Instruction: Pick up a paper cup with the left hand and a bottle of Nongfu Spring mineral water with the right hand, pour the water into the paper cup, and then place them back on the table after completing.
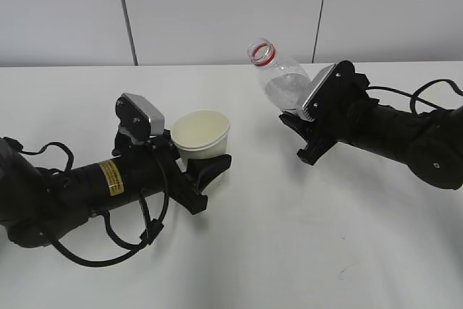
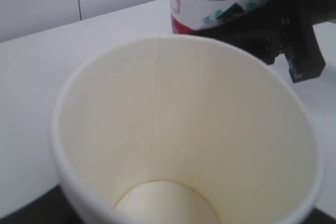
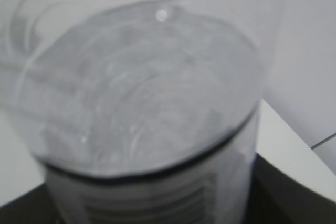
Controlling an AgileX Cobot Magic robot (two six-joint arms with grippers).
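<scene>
My left hand, the arm with the yellow sticker, has its gripper (image 1: 206, 168) shut on the white paper cup (image 1: 201, 134), held a little above the table (image 1: 289, 251). The left wrist view looks into the cup (image 2: 184, 129), whose inside looks dry. My right hand's gripper (image 1: 307, 132) is shut on the Nongfu Spring bottle (image 1: 278, 77), uncapped with a red neck ring, tilted slightly left, right of the cup and apart from it. The water fills its lower part (image 3: 142, 98). The bottle's red-and-white label shows behind the cup (image 2: 210, 9).
Black cables (image 1: 427, 95) trail behind the right arm, and more loop beside the left arm (image 1: 108, 244). A white panelled wall (image 1: 217, 5) stands behind the table's far edge.
</scene>
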